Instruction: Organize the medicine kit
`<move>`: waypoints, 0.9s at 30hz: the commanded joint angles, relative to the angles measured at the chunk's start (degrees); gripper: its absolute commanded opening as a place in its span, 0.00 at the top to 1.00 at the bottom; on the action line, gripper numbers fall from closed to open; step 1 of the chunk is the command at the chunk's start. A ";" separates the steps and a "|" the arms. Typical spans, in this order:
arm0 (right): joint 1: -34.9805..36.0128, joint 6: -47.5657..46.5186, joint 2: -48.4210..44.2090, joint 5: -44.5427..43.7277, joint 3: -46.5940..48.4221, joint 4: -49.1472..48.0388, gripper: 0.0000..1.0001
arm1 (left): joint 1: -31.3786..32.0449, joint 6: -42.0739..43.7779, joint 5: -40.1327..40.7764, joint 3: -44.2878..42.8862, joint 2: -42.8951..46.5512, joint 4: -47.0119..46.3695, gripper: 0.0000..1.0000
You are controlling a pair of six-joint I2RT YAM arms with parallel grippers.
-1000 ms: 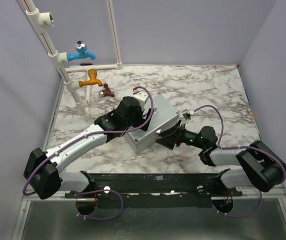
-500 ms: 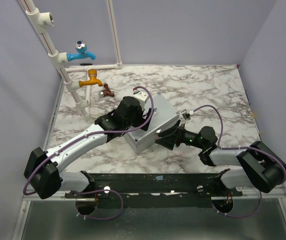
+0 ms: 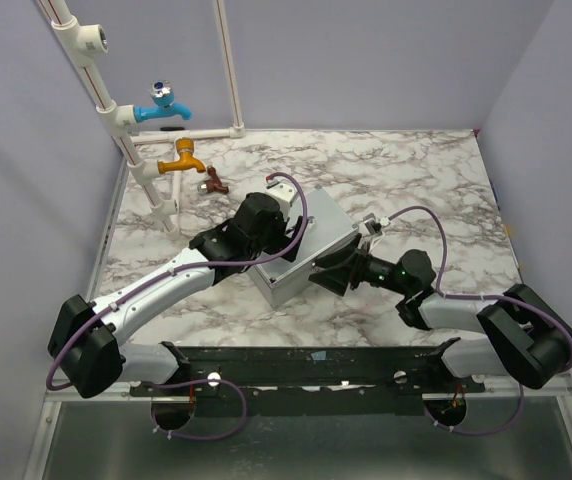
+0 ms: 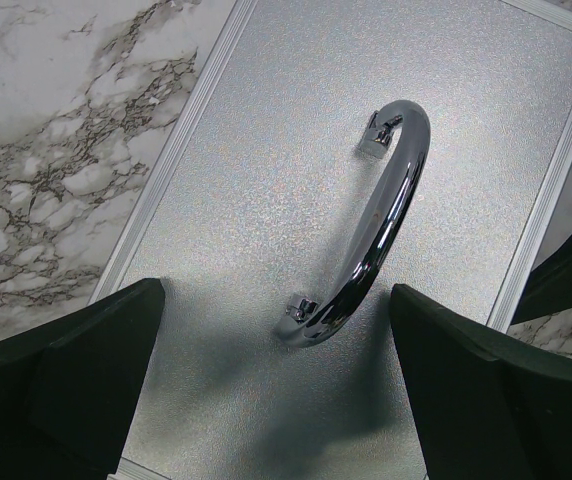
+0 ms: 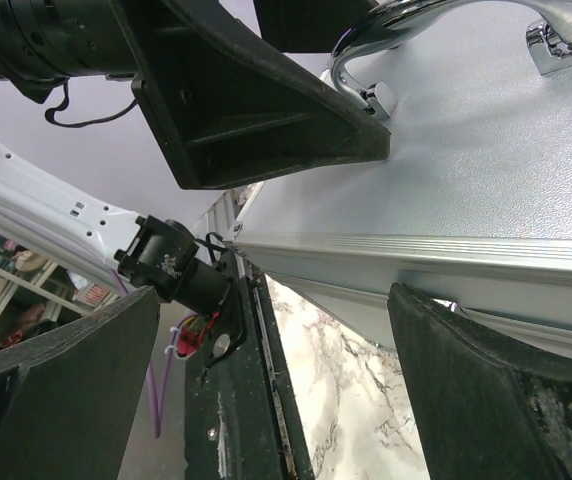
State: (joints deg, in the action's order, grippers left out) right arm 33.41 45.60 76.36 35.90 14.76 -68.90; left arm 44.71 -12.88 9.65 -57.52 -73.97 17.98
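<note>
The medicine kit (image 3: 316,245), a grey metal box with its lid down, sits slanted in the middle of the marble table. My left gripper (image 3: 278,238) hovers over the lid, open. In the left wrist view the silver handle (image 4: 381,215) lies between and ahead of the two black fingers (image 4: 76,380), untouched, with my left gripper (image 4: 276,390) empty. My right gripper (image 3: 328,272) is open at the kit's front right side. In the right wrist view the kit's ribbed front edge (image 5: 416,255) runs just above my right gripper (image 5: 276,380). The handle (image 5: 446,15) and a left finger (image 5: 256,100) show above it.
White pipes with a blue tap (image 3: 161,105) and an orange tap (image 3: 183,158) stand at the back left, with a small brown object (image 3: 212,184) on the table beside them. The black base rail (image 3: 306,365) runs along the near edge. Purple walls enclose the table.
The right gripper has risen slightly, still at the kit's front side. The left arm and the kit have not moved.
</note>
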 commanded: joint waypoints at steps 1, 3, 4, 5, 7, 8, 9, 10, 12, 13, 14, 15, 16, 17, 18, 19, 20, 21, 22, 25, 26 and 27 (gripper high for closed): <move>0.34 -1.55 -0.16 -1.71 0.70 0.61 0.00 | 0.12 -1.36 -1.29 2.34 -2.40 6.30 0.01; 0.34 -1.41 -0.38 -1.63 0.70 0.61 0.00 | 0.16 -1.35 -1.30 2.32 -2.49 6.34 0.01; 0.34 -1.31 -0.68 -1.62 0.73 0.59 0.00 | 0.16 -1.35 -1.30 2.32 -2.48 6.29 0.01; 0.34 -1.24 -0.96 -1.62 0.72 0.61 0.00 | 0.12 -1.38 -1.32 2.32 -2.47 6.34 0.01; 0.31 -1.45 -2.03 -1.71 0.86 1.40 0.00 | 0.12 -1.44 -1.34 2.32 -2.49 6.37 0.02; 0.34 -1.75 -2.83 -1.71 0.96 2.20 0.00 | 0.11 -1.49 -1.40 2.34 -2.47 6.31 0.01; 0.34 -2.18 -3.64 -1.78 1.03 3.42 0.00 | 0.12 -1.53 -1.39 2.32 -2.40 6.29 0.02; 0.32 -2.64 -4.60 -1.86 1.01 4.60 0.00 | 0.11 -1.53 -1.37 2.39 -2.30 6.29 0.01; 0.28 -3.81 -6.79 -2.27 1.01 7.57 0.00 | 0.12 -1.66 -1.39 2.65 -2.10 6.03 0.02; 0.34 -4.29 -8.00 -2.66 0.90 9.24 0.00 | 0.12 -1.75 -1.31 2.73 -2.05 5.95 0.01; 0.34 -4.82 -9.10 -2.99 0.73 10.84 0.00 | 0.12 -1.88 -1.22 2.76 -2.01 6.00 0.02; 0.32 -5.26 -10.39 -3.45 0.54 12.32 0.00 | 0.12 -2.05 -1.11 2.84 -2.05 6.08 0.01; 0.34 -5.69 -11.34 -3.82 0.40 14.14 0.00 | 0.12 -2.13 -0.96 2.85 -2.05 6.01 0.01; 0.34 -6.11 -12.51 -4.22 0.35 15.79 0.00 | 0.16 -2.27 -0.86 2.93 -2.05 5.96 0.01; 0.30 -6.51 -13.52 -4.61 0.35 17.87 0.00 | 0.11 -2.40 -0.74 2.93 -1.97 5.93 0.01; 0.30 -6.80 -14.33 -5.12 0.28 19.42 0.00 | 0.12 -2.49 -0.56 2.94 -1.94 5.98 0.01; 0.33 -7.11 -15.30 -5.79 0.18 21.19 0.00 | 0.12 -2.63 -0.33 3.02 -1.84 5.96 0.01; 0.31 -7.30 -16.04 -6.57 0.05 22.80 0.00 | 0.11 -2.76 -0.10 3.10 -1.70 5.91 0.01; 0.31 -7.43 -16.96 -7.41 -0.15 24.26 0.01 | 0.07 -2.98 0.08 3.26 -1.57 5.77 0.01; 0.34 -7.47 -18.06 -8.73 -0.70 26.16 0.02 | 0.12 -3.62 0.54 3.85 -1.00 5.28 0.02; 0.34 -7.27 -18.04 -8.66 -0.78 26.19 0.03 | 0.12 -3.85 0.62 4.11 -0.79 5.05 0.01; 0.34 -6.85 -17.67 -8.58 -0.69 26.25 0.03 | 0.12 -4.10 0.70 4.29 -0.58 4.86 0.01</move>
State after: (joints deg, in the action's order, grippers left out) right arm 33.43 39.57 59.09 29.89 14.72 -47.24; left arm 44.71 -13.69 10.48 -56.77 -73.69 16.80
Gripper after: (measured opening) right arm 0.980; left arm 0.985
